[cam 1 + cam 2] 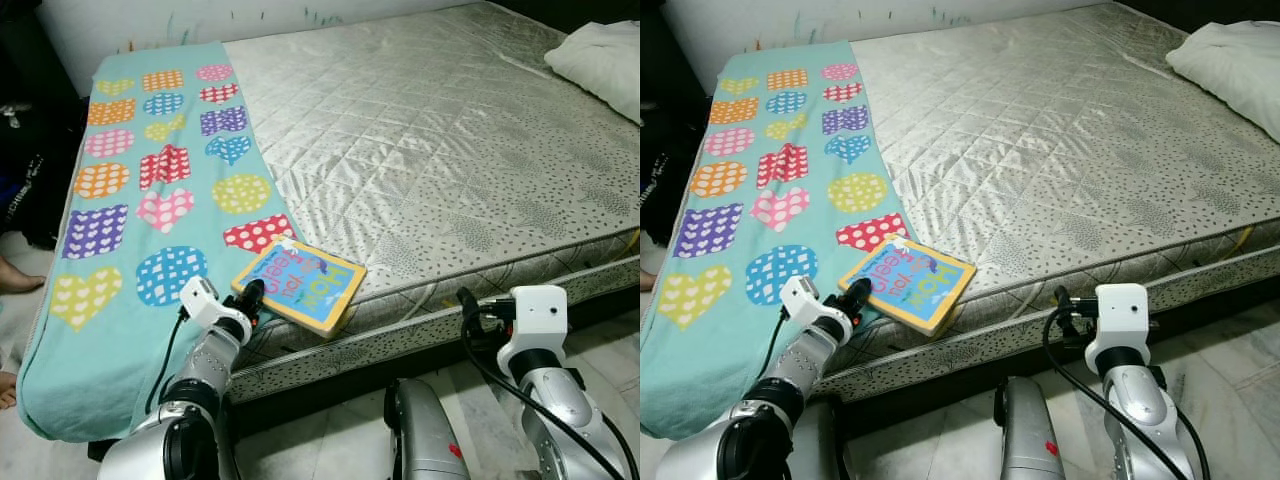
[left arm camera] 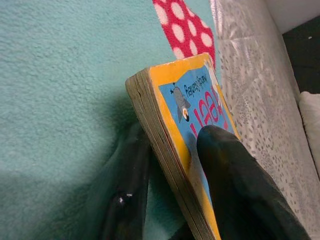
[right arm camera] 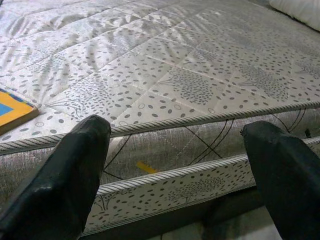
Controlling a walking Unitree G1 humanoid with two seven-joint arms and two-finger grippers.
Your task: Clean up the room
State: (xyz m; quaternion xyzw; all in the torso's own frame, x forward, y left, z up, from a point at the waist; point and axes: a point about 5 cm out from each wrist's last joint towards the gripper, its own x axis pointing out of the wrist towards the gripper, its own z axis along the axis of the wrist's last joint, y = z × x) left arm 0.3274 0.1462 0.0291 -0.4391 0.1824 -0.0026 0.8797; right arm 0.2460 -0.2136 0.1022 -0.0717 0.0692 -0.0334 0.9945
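Observation:
A thick board book [image 1: 300, 283] with a yellow border and blue cover lies at the near edge of the bed, half on a teal blanket [image 1: 120, 250] with coloured hearts and dots. My left gripper [image 1: 252, 296] is shut on the book's near corner [image 2: 165, 125]; one black finger [image 2: 235, 180] lies on the cover and the other [image 2: 125, 195] sits under the book. My right gripper [image 3: 175, 165] hangs open in front of the mattress side, apart from the book, whose edge [image 3: 12, 112] lies off to one side.
The bare silver quilted mattress [image 1: 450, 150] spreads to the right, with a white pillow [image 1: 605, 55] at its far right corner. A person's bare foot [image 1: 18, 277] rests on the floor to the left of the bed. Pale tiled floor [image 1: 620, 350] lies below the mattress edge.

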